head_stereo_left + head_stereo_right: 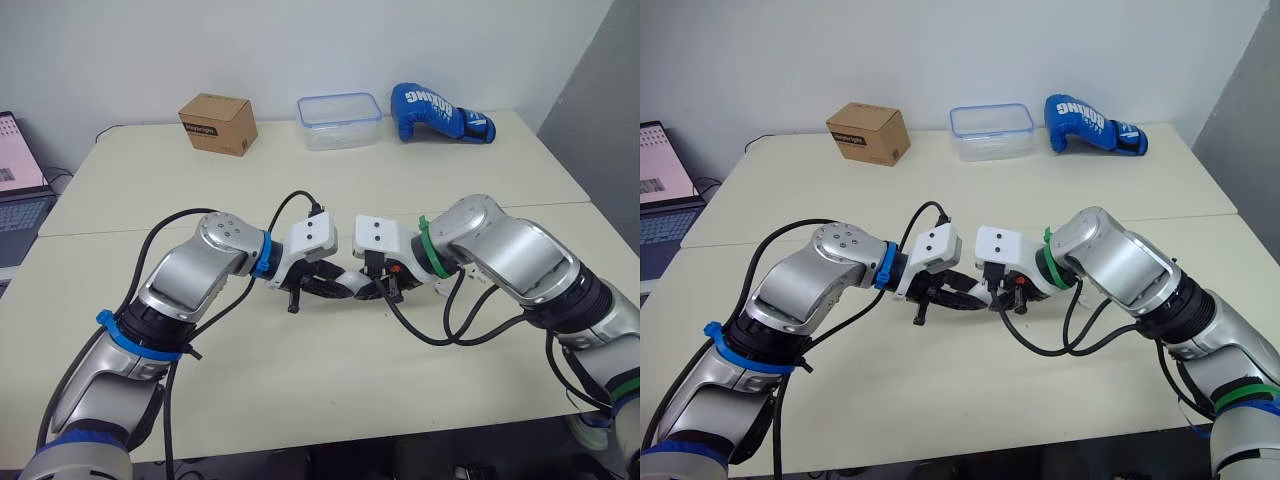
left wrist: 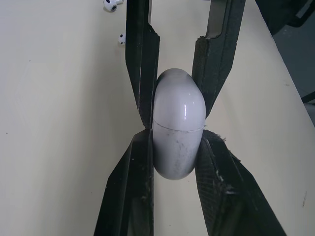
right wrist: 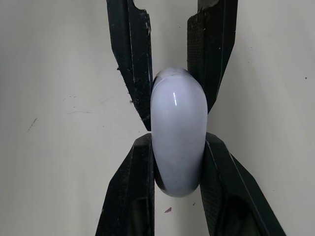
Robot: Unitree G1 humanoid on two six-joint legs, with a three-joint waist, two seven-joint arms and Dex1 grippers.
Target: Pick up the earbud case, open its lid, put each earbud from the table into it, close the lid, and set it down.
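Left gripper [image 2: 177, 142] and right gripper [image 3: 177, 140] both pinch the closed earbud case [image 2: 179, 110] from opposite ends over the tabletop [image 1: 400, 190], apparently to pass it from the right gripper to the left.

place: office or lab | cues: plain white wall [image 1: 300, 40], beige tables [image 1: 400, 190], laptop [image 1: 20, 185], cardboard box [image 1: 218, 123]

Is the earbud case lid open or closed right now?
Closed: the earbud case shows only a thin seam line, with the lid sitting flush against its body.
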